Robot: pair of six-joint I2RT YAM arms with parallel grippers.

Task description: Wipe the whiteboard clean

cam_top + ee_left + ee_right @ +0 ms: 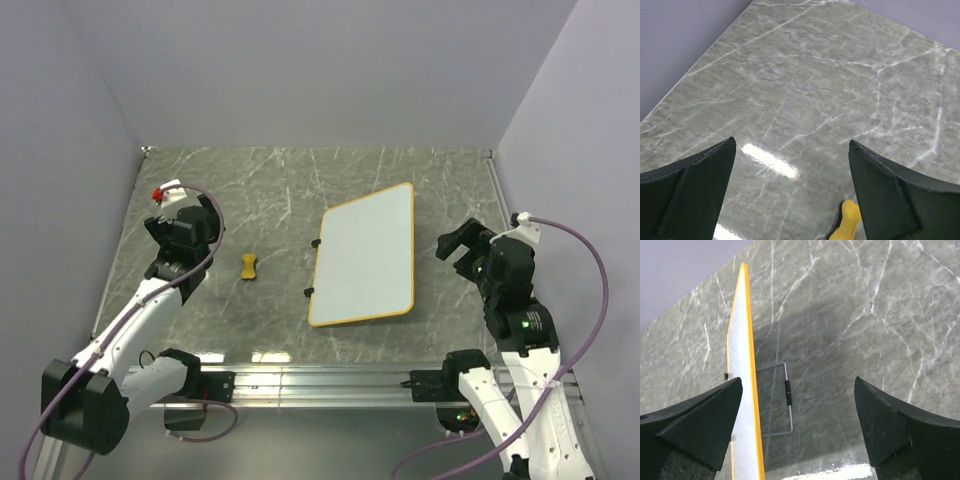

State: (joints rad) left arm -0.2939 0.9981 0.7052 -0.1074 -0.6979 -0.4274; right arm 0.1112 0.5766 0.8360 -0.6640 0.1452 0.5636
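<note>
**Whiteboard point(365, 255) rests right of centre, both grippers spread and holding nothing**

The board sits on the grey marbled table point(260, 190), a little to the right of the middle. Its long edges run roughly away from the arms, and it is turned slightly so the far end leans to the right. An orange-yellow frame runs round its plain white face, and two small black clips point(316, 242) show on the left long edge.

From the right wrist the whiteboard point(745, 390) appears almost edge-on. A thin wire loop point(785, 400) shows just beside it on the shadowed tabletop (I cannot tell whether the loop is propping the board up).

The right gripper point(799, 380) hangs near the board's right edge but apart from it. Its jaws are spread wide, and only table, the board and the wire loop show between them.

The left gripper point(791, 141) is over the far left part of the table, well apart from the board. Its jaws are also parted, with bare marble between them.

A small yellow bow-shaped eraser point(248, 268) lies on the table between the left arm and the board, touching neither. Its end shows at the bottom of the left wrist view point(847, 222).
</note>
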